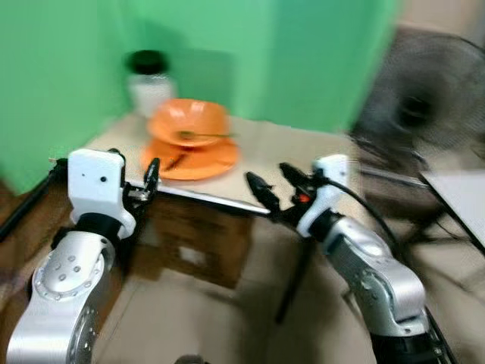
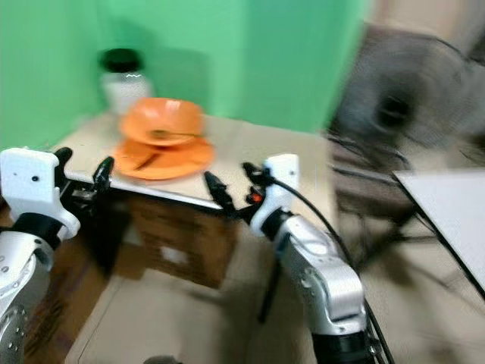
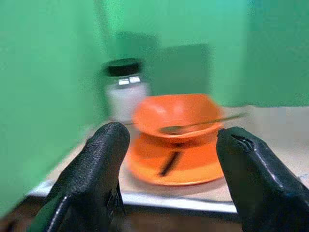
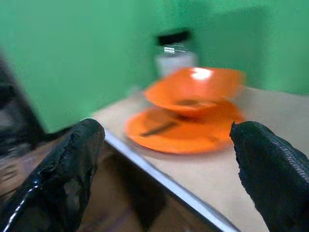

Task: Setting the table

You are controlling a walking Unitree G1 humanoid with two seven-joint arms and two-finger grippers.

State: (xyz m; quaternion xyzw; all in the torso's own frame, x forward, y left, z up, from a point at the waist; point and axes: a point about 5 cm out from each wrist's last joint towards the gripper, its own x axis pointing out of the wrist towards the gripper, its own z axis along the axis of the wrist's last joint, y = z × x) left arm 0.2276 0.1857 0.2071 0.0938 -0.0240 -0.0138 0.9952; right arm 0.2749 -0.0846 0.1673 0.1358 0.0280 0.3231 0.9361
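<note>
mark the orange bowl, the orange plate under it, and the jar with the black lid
orange bowl [image 3: 175,114], left wrist view, on its front wall.
orange plate [image 3: 186,168], left wrist view, on the bare front part of its face.
jar [image 3: 124,96], left wrist view, on its pale body below the black lid.

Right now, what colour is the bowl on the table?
Orange; the bowl shows best in the left wrist view.

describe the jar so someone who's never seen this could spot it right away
Find the small table standing against the green wall. At its far left corner, behind the orange bowl stacked on an orange plate, stands the jar. It is the one upright, whitish thing there, with a black lid, taller than the orange dishes.
</note>
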